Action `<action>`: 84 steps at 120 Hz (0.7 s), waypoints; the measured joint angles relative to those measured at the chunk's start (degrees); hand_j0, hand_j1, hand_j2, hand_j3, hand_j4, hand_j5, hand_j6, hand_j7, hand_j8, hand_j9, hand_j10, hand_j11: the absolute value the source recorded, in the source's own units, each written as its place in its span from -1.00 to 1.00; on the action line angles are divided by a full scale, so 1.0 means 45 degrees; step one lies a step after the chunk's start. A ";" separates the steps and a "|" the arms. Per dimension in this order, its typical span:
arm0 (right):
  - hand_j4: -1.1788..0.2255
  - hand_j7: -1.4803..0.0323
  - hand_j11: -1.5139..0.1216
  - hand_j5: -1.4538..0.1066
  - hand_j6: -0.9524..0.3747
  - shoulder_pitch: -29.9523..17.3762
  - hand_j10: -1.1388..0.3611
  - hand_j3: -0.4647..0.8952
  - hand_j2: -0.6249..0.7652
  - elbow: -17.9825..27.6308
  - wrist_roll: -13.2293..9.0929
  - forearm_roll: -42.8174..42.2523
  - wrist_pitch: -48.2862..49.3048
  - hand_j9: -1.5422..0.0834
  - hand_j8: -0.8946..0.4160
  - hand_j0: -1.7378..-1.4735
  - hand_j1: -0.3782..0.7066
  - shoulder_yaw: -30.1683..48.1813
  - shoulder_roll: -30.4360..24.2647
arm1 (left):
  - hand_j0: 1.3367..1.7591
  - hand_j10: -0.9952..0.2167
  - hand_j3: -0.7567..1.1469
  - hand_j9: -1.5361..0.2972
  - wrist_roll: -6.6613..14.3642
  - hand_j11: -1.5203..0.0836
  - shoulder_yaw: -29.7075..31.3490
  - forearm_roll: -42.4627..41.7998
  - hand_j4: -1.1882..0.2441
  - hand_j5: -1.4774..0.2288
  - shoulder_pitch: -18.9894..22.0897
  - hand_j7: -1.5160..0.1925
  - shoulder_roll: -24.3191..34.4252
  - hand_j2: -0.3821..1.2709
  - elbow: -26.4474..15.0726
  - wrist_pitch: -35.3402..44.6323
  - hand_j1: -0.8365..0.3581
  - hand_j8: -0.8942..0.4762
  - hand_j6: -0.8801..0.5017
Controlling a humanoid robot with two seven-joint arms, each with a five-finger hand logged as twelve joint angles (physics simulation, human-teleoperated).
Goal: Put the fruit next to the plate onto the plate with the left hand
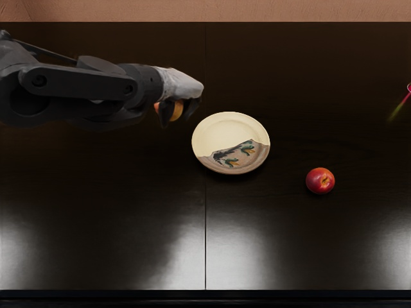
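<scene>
My left hand reaches in from the left edge and hovers just left of the plate. Its dark fingers are curled around an orange fruit, of which only small patches show between them. The cream plate with a painted band along its lower part lies on the dark table, a short gap to the right of the hand. Nothing lies on the plate. The right hand is out of view.
A red apple-like fruit sits on the table to the lower right of the plate. A thin pink and green object shows at the right edge. The dark table has a seam down its middle.
</scene>
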 joint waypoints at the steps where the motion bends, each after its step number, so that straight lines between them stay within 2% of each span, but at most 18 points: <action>1: 0.63 0.90 0.80 0.81 0.39 0.0000 0.48 -0.32 -0.11 0.0000 0.0000 0.0000 0.0001 0.85 0.32 -0.40 -0.88 0.0000 0.0000 | 0.43 -0.13 -0.20 -0.66 0.0004 -0.59 -0.0018 -0.0056 -0.47 -0.74 -0.0007 -0.66 -0.0037 -0.33 -0.0003 -0.0001 0.01 -0.18 -0.45; 38: 0.63 0.90 0.80 0.81 0.39 0.0000 0.48 -0.32 -0.11 0.0000 0.0000 0.0000 0.0000 0.85 0.32 -0.40 -0.88 0.0000 0.0000 | 0.44 -0.12 -0.20 -0.66 0.0217 -0.60 -0.1023 -0.0872 -0.47 -0.76 0.0021 -0.68 -0.1957 -0.30 0.0082 0.0038 0.00 -0.16 -0.44; 52: 0.63 0.90 0.80 0.81 0.39 0.0000 0.48 -0.32 -0.11 0.0000 0.0000 0.0000 0.0002 0.85 0.32 -0.40 -0.88 0.0000 0.0000 | 0.44 -0.10 -0.20 -0.66 0.0260 -0.60 -0.1339 -0.0875 -0.47 -0.76 0.0296 -0.68 -0.2767 -0.29 0.0572 0.0243 -0.01 -0.16 -0.43; 78: 0.63 0.90 0.80 0.81 0.39 0.0000 0.48 -0.32 -0.11 0.0000 0.0000 0.0000 -0.0001 0.85 0.32 -0.40 -0.88 0.0000 0.0000 | 0.43 -0.15 -0.20 -0.64 0.0313 -0.61 -0.1478 -0.0722 -0.49 -0.72 0.0789 -0.64 -0.3050 -0.32 0.1417 0.0779 0.01 -0.21 -0.49; 84: 0.63 0.90 0.80 0.81 0.39 0.0000 0.48 -0.32 -0.11 0.0000 0.0001 -0.0001 0.0003 0.85 0.32 -0.40 -0.88 0.0000 0.0000 | 0.44 -0.14 -0.20 -0.58 0.0311 -0.54 -0.1487 -0.0712 -0.45 -0.65 0.0989 -0.57 -0.3050 -0.32 0.1643 0.1086 0.02 -0.22 -0.50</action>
